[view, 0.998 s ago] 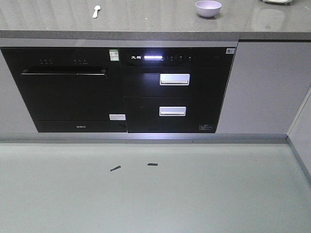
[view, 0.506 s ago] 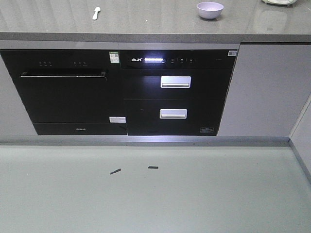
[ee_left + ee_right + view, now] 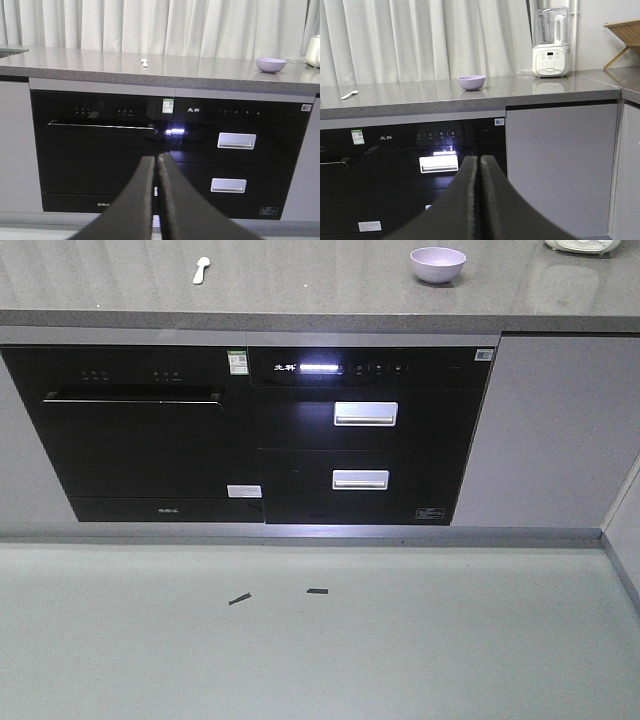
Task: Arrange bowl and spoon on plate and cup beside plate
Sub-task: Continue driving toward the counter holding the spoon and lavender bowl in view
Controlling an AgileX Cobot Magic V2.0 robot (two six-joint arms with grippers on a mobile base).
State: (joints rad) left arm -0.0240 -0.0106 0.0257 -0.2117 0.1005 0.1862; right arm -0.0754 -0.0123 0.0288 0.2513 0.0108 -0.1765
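Tabletop (image 3: 320, 295) scene with the task at its outset and nothing arranged. The bowl (image 3: 438, 264) stands upright and empty on the grey tabletop. The spoon (image 3: 201, 269) lies flat on the same surface, well apart from the bowl, to its left in the front view. A white blender (image 3: 550, 42) stands on the bowl's other side, also well apart. A lit appliance panel (image 3: 318, 368) sits in the cabinet front below the bowl. Neither plate nor cup appears in any view, so their places cannot be told. The left pincer (image 3: 156, 161) and the right pincer (image 3: 479, 161) are each closed, fingers pressed together with nothing between them, both raised above the tabletop's height in front of the counter and well short of the bowl. Judged remaining: every step, namely bowl and spoon onto the plate, cup beside it.
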